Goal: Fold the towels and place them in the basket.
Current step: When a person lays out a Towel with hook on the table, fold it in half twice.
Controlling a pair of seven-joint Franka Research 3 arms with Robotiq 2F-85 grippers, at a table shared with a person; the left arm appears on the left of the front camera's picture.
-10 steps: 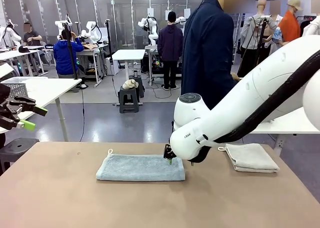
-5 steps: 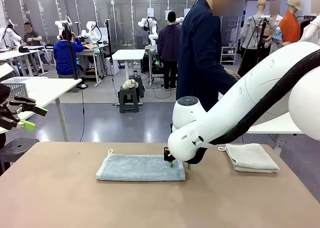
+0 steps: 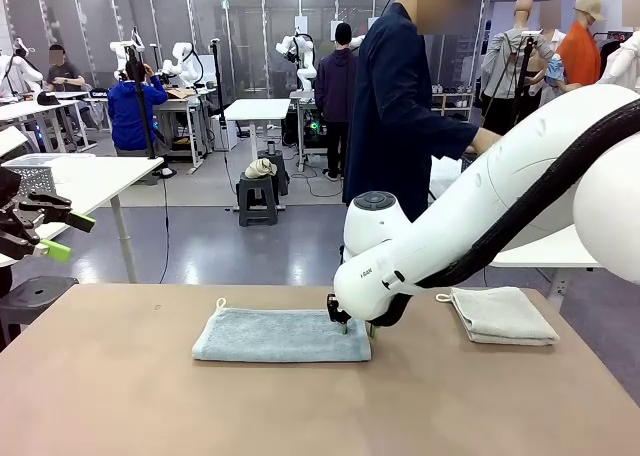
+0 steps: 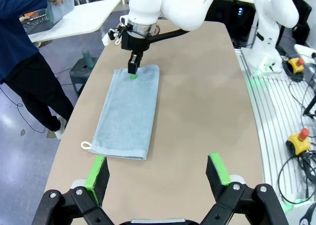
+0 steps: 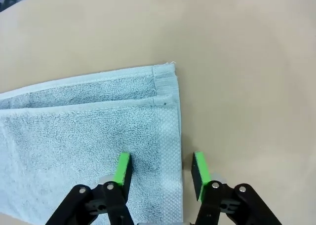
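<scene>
Towels lie well apart on your desk (image 3: 120,396): the grey-blue towel (image 3: 281,336) is folded into a long strip near the middle, its small loop at the far left corner, and the cream-white towel (image 3: 500,314) sits folded at the right side. Your right pincer (image 3: 356,327) is down at the right short end of the grey-blue strip. From its wrist camera you see one green pad (image 5: 123,168) on the terry and the other (image 5: 199,169) just beyond the hem over bare desk, so the jaws straddle that edge, part-way apart; nothing is pinched between them. Your left pincer (image 4: 157,177) hangs above the desk with its jaws spread wide, holding nothing, the strip's loop end just ahead of it. A person (image 3: 400,106) in a dark coat stands at the far side.
</scene>
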